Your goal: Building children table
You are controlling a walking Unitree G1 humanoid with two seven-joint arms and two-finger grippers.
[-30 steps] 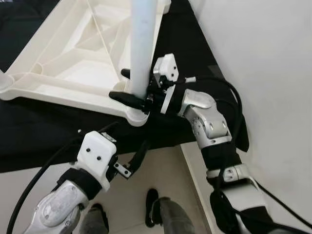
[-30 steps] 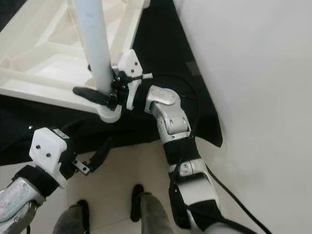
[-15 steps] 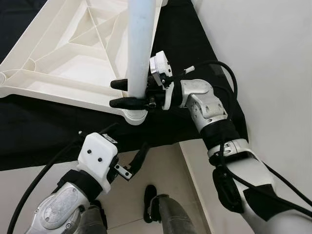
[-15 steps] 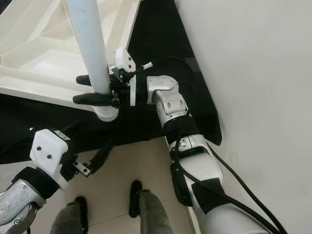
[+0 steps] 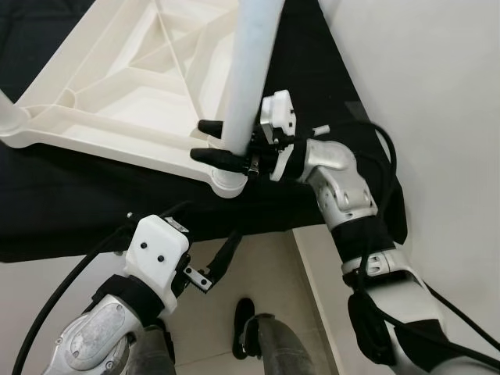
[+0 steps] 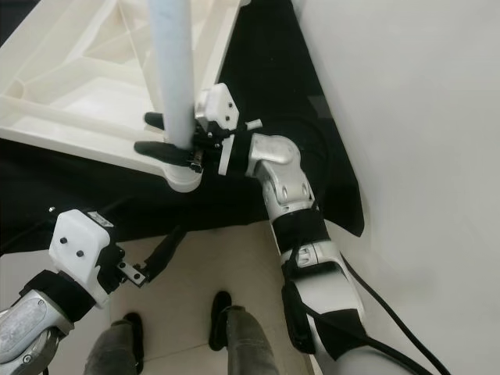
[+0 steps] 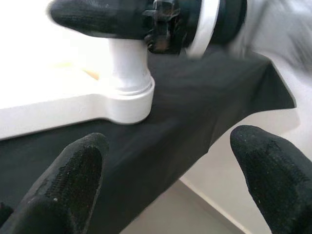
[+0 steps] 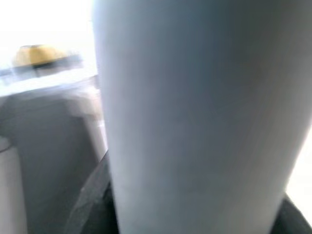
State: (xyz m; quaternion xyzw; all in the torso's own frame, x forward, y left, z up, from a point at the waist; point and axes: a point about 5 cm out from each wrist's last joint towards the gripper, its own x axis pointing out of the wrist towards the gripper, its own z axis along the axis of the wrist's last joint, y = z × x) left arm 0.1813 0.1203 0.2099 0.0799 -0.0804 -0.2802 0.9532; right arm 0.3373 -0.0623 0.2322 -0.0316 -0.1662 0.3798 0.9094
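The white tabletop [image 5: 117,86] lies upside down on a black cloth [image 5: 70,211], sockets up to receive legs. The right gripper [image 5: 223,142], clamped around the pale leg [image 5: 248,78] low down, holds it upright in the near corner socket [image 5: 228,181], apparently to seat it. The left gripper [image 5: 215,266] hangs below the edge, fingers [image 7: 73,180] apart, empty. The left wrist view shows the leg entering the socket collar.
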